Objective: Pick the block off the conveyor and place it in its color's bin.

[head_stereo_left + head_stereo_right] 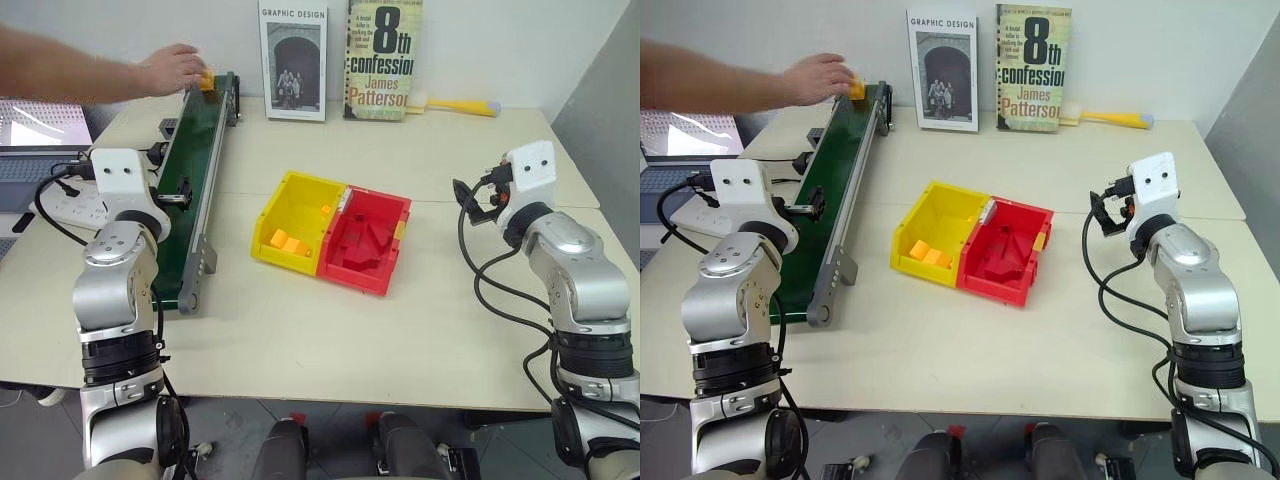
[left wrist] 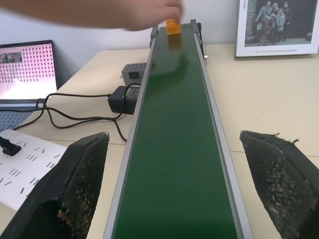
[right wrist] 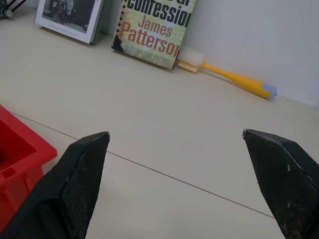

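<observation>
Small yellow-orange plastic toy brick sat at the far end of the long dark green conveyor belt in its grey metal frame, under the fingers of a person's hand reaching in from beyond the conveyor's left rail. Brick too small and too covered to tell its long axis or which way its stud faced. Conveyor's long axis ran from near the robot away toward the back wall, leaning slightly right at the far end.

Right of the conveyor, well apart from it on the pale counter, lay the rectangular yellow plastic storage bin, joined along one side to a same-shaped red plastic bin farther from the conveyor. Held in the yellow bin: a few small orange-yellow pieces near its front lip. Held in the red bin: red pieces, hard to tell apart from the walls.

Left end effector hovered over the conveyor's near stretch, black fingers wide apart and gripping nothing, pointed along the belt toward the brick. Right end effector hung far right of the conveyor, past the red bin, fingers likewise spread and empty.
</observation>
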`<state>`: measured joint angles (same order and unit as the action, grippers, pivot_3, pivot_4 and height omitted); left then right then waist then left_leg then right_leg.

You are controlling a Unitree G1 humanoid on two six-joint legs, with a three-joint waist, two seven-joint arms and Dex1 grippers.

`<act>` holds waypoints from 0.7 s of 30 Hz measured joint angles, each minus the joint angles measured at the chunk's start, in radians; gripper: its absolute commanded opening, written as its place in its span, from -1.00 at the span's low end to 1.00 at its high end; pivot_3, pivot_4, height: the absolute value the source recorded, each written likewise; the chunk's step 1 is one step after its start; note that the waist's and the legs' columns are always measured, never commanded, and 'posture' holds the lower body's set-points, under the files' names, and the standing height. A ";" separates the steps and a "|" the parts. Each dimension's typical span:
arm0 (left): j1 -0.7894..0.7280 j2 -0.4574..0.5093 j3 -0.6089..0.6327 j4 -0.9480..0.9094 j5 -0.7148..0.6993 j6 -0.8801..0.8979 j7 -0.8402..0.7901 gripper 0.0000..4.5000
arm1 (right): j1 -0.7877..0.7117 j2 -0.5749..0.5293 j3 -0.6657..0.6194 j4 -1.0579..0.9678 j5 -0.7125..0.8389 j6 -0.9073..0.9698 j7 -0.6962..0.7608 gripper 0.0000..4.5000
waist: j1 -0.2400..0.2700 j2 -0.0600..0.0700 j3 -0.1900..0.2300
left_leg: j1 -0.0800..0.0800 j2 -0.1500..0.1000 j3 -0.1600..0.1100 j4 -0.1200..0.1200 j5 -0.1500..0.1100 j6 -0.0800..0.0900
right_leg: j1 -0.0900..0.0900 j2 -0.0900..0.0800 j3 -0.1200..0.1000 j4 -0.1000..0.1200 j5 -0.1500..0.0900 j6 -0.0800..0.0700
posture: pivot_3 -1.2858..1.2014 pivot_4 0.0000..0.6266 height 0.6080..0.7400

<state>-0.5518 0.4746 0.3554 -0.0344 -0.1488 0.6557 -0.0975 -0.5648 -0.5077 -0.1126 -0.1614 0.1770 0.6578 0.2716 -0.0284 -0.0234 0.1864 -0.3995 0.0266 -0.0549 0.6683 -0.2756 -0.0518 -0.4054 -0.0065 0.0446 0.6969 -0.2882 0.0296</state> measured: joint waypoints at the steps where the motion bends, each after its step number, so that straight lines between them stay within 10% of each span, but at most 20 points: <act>1: 0.000 0.000 0.001 0.000 -0.001 0.001 0.000 0.95 | 0.000 0.000 0.000 0.000 0.000 0.000 0.001 1.00 | 0.000 0.000 0.000 | 0.000 0.000 0.000 0.000 0.000 0.000 | 0.000 0.000 0.000 0.000 0.000 0.000 | 0.03 -0.52 1.00; 21: 0.030 -0.020 0.006 -0.039 -0.009 0.009 0.045 0.95 | -0.002 0.004 0.005 0.000 -0.002 0.001 0.013 1.00 | 0.000 0.000 0.000 | 0.000 0.000 0.000 0.000 0.000 0.000 | 0.000 0.000 0.000 0.000 0.000 0.000 | 0.03 -0.52 1.00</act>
<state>-0.5222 0.4551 0.3610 -0.0732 -0.1583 0.6646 -0.0524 -0.5668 -0.5036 -0.1074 -0.1615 0.1746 0.6589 0.2850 -0.0283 -0.0234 0.1864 -0.3994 0.0266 -0.0549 0.6680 -0.2756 -0.0518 -0.4054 -0.0065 0.0447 0.6969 -0.2882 0.0296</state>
